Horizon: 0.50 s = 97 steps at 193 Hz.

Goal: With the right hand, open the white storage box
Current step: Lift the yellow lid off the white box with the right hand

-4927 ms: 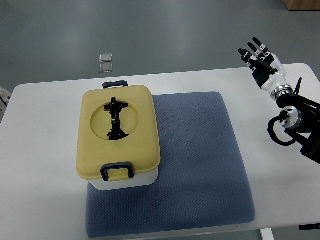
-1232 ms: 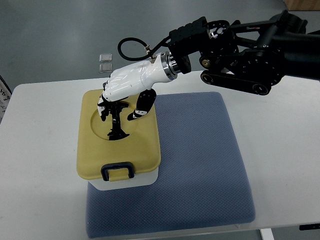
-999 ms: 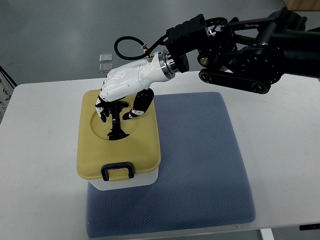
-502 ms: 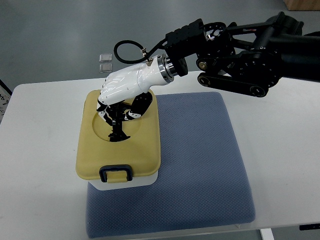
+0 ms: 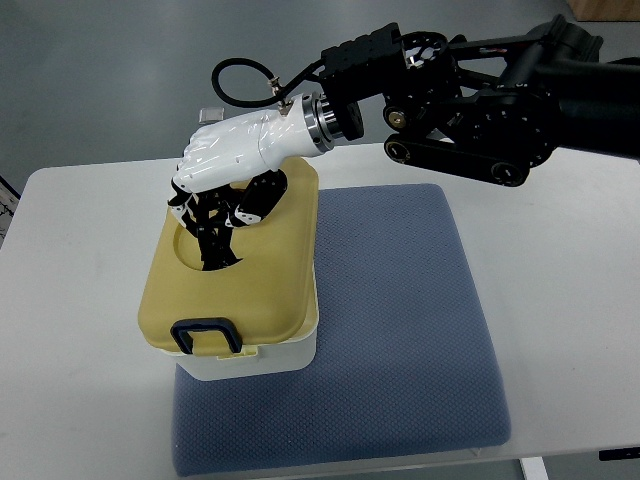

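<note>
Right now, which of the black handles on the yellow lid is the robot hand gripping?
The black centre handle in the lid's round recess: the right robot hand is curled around it. The black loop handle at the lid's near edge is untouched.

A white table with round corners fills most of the view. A big blue-grey mat lies on the table, from the middle down to the near edge. The mat looks soft and bumpy. Past the far edge of the table is a smooth grey floor. The floor shines a little from the light above. At the top right corner sits a bit of a brown box. A table leg shows at the bottom edge.
</note>
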Tool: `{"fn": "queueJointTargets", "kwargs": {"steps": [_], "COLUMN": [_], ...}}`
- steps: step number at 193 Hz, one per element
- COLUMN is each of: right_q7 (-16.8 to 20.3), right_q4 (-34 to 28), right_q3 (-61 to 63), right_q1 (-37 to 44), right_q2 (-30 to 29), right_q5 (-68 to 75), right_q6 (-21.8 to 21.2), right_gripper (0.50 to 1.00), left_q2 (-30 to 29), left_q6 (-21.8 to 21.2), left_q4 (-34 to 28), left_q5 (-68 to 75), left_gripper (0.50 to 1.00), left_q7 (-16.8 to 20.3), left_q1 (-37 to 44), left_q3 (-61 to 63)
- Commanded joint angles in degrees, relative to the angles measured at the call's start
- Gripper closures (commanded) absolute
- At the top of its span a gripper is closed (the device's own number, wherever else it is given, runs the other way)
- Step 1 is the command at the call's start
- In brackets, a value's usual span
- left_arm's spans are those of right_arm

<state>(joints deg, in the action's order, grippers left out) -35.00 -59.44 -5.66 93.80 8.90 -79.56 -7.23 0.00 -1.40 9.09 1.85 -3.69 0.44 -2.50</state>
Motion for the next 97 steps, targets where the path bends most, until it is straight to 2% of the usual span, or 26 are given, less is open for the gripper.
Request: {"fn": "queueJointTargets", "kwargs": {"steps": [1,45,97], "right_q7": [0.0,0.0,0.0], "right_q4": [0.1,0.3,0.6], "right_q3": [2.7,4.7,6.5], "right_q1": [-0.5,-1.9,-8.5], "right_q2": [1.9,9.3,19.6], "right_q5": [0.1,5.9,7.1], "right_q6": [-0.1,0.1,2.0], "right_gripper": [1.0,1.0,1.0], "left_q2": [0.0,0.0,0.0], "left_q6": [0.0,0.0,0.0], "left_q4": [0.0,0.0,0.0], "left_q5": [0.0,0.0,0.0], "left_gripper": [0.5,0.5,0.5], "left_q7": [0.0,0.0,0.0], "left_q1": [0.0,0.0,0.0], "left_q3": [0.0,0.0,0.0]}}
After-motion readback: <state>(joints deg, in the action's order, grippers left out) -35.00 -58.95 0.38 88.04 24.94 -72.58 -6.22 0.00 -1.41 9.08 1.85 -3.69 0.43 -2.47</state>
